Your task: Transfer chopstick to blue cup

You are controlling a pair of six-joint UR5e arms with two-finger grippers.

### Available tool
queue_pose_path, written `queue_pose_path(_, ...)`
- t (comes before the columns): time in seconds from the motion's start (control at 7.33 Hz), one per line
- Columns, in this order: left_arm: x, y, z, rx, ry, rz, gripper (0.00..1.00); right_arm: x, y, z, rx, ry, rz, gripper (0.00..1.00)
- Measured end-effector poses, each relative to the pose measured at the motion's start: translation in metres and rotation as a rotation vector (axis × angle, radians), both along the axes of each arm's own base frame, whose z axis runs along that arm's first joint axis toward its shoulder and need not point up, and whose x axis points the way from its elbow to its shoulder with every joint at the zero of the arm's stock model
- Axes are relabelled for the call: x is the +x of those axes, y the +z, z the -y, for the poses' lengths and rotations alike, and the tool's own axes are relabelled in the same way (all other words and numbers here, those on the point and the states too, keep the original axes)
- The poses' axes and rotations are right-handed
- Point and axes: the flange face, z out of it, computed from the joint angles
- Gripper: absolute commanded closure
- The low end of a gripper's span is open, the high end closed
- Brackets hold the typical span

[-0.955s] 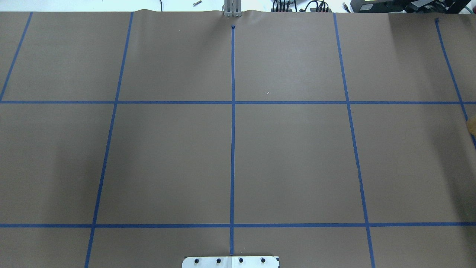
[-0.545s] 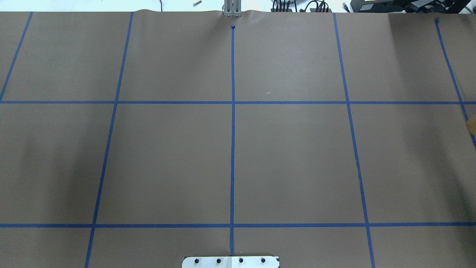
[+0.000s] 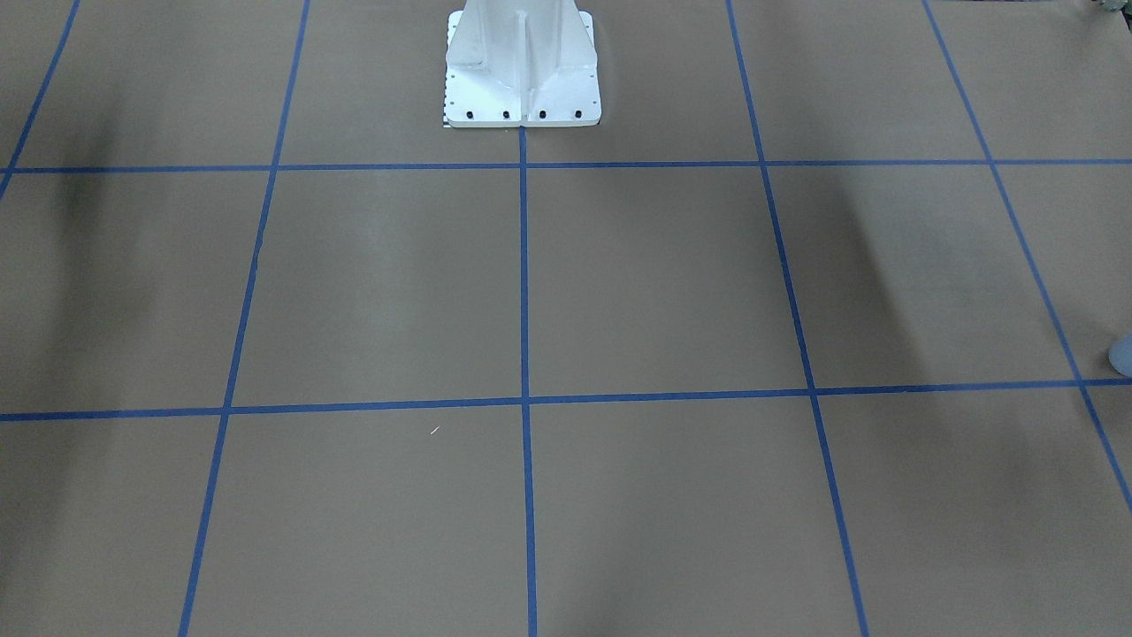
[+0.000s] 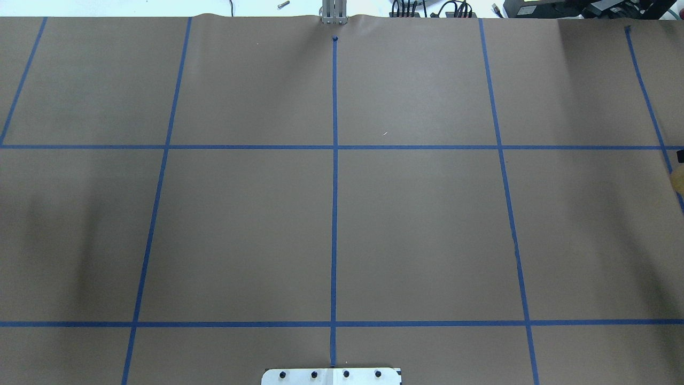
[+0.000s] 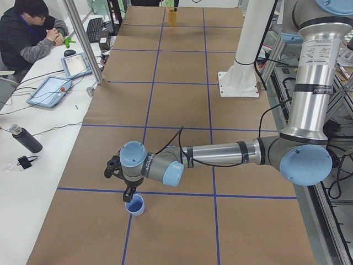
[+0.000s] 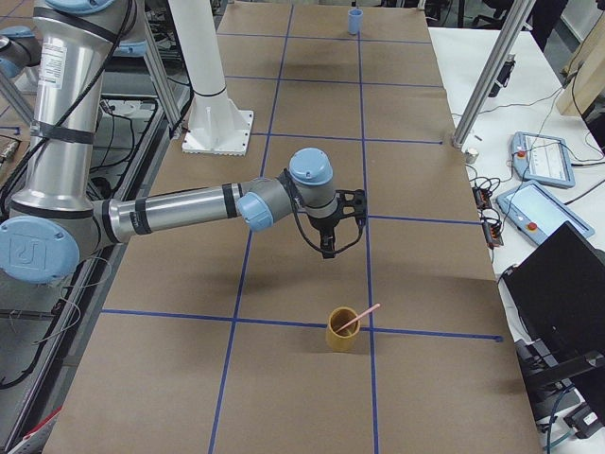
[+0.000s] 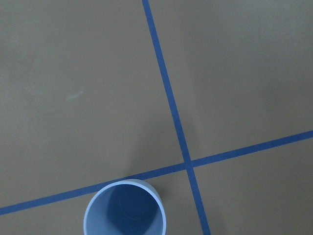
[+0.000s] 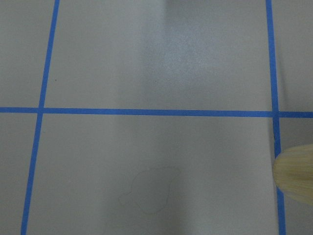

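Seen from the robot's right end of the table (image 6: 284, 397), the nearest thing is a yellow cup (image 6: 342, 333) that stands upright on the brown paper, touching one of the blue tape lines (image 6: 189, 316). The chopstick (image 6: 359, 318) leans inside this yellow cup, its pale pink upper end slanting out past the rim on the side away from the robot. In the overhead view only a sliver of the yellow cup shows at the right edge, and the right wrist camera catches only part of its outer side at its own right edge.

Just beyond the cup hangs the right pincer (image 6: 327, 252), fingers pointing down, above the table and clear of both cup and chopstick. It has hold of nothing that can be seen; whether its jaws are apart or together I cannot tell from this side view.

Farther along stands the robot's white pedestal (image 6: 213, 104), bolted to the table.

At the far end, on the robot's left, the blue cup (image 5: 134, 206) stands upright on a tape line near a crossing. The left pincer (image 5: 128, 195) hangs just above it, at the rim's far side, apart from the cup. How far it is open I cannot tell. The left wrist camera looks down into the cup's darker blue inside.

Beyond, a person (image 5: 30, 30) sits at a side bench.
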Motion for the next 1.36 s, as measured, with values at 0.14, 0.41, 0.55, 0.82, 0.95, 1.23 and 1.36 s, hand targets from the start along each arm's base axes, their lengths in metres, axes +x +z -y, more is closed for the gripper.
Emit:
queue_pose_path(0.14,0.008,0.011,0.001,0.000,0.013,0.007,0.02,0.000,0.001,0.000,-0.002,0.000,-0.001,0.00)
queue_pose_path(0.41,0.025,0.027,0.004,-0.001,0.043,0.012,0.02,-0.001,0.001,0.000,-0.002,-0.002,-0.001,0.00)
queue_pose_path(0.55,0.035,0.033,0.006,0.002,0.058,0.028,0.17,-0.001,0.002,0.000,-0.003,-0.002,-0.002,0.00)
queue_pose_path(0.82,0.050,0.046,0.007,0.016,0.077,0.073,0.87,-0.001,0.003,0.000,-0.006,-0.003,-0.004,0.00)
queue_pose_path(0.95,0.054,0.052,0.004,0.014,0.083,0.082,1.00,-0.002,0.004,0.001,-0.007,-0.003,-0.004,0.00)
queue_pose_path(1.23,0.054,0.056,-0.001,0.012,0.088,0.086,1.00,-0.002,0.004,0.000,-0.008,-0.004,-0.004,0.00)
queue_pose_path(1.36,0.054,0.055,-0.004,0.017,0.091,0.084,1.00,-0.002,0.004,0.001,-0.008,-0.004,-0.004,0.00)
